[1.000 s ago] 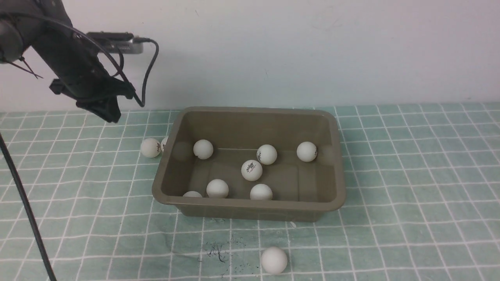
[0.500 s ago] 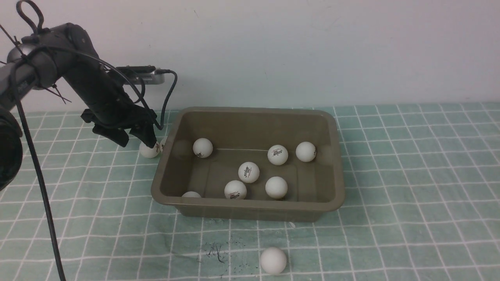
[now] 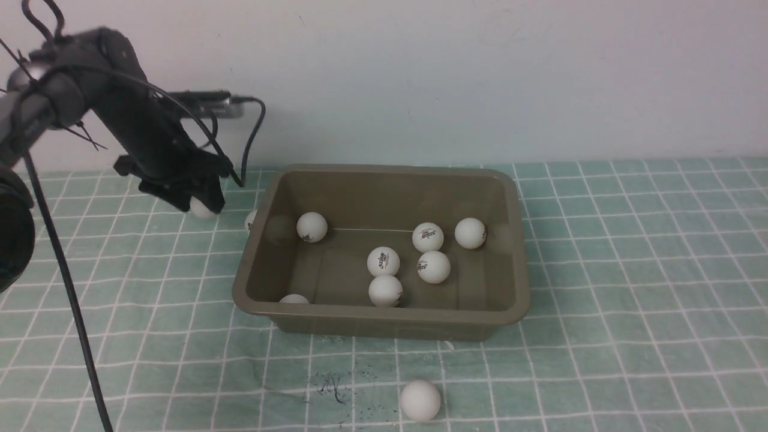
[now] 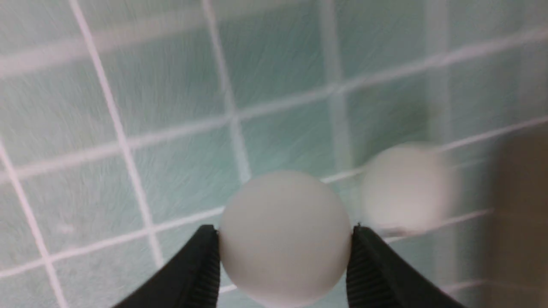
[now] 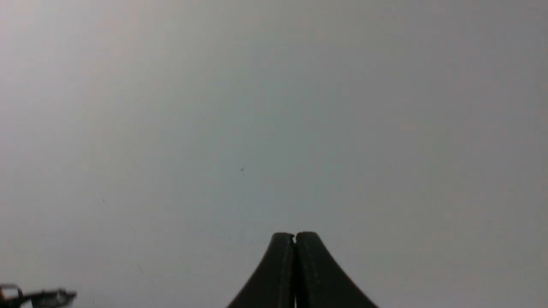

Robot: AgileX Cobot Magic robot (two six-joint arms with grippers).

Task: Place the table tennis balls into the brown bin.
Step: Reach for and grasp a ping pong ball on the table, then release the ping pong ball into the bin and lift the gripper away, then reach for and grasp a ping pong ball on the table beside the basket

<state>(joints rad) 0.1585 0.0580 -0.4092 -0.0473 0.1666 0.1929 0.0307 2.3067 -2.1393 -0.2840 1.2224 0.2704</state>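
Observation:
The brown bin [image 3: 516,198] stands mid-table with several white table tennis balls inside, such as one with a logo [image 3: 384,261]. My left gripper [image 3: 203,204] hovers left of the bin, shut on a white ball [image 4: 284,237] lifted off the cloth; that held ball [image 3: 200,208] peeks out under the fingers. Another ball [image 3: 251,220] lies against the bin's left wall, blurred in the left wrist view [image 4: 404,188]. One more ball [image 3: 420,399] rests on the cloth in front of the bin. My right gripper [image 5: 294,236] is shut, empty, facing a plain wall, absent from the front view.
A green checked cloth [image 3: 630,270] covers the table up to a pale wall. A black cable [image 3: 60,288] hangs down at the left beside my left arm. A dark smudge [image 3: 336,387] marks the cloth near the front ball.
My left gripper came down onto the ball left of the bin, shut on it and has lifted it up and leftward. Balls inside the bin have rolled about.

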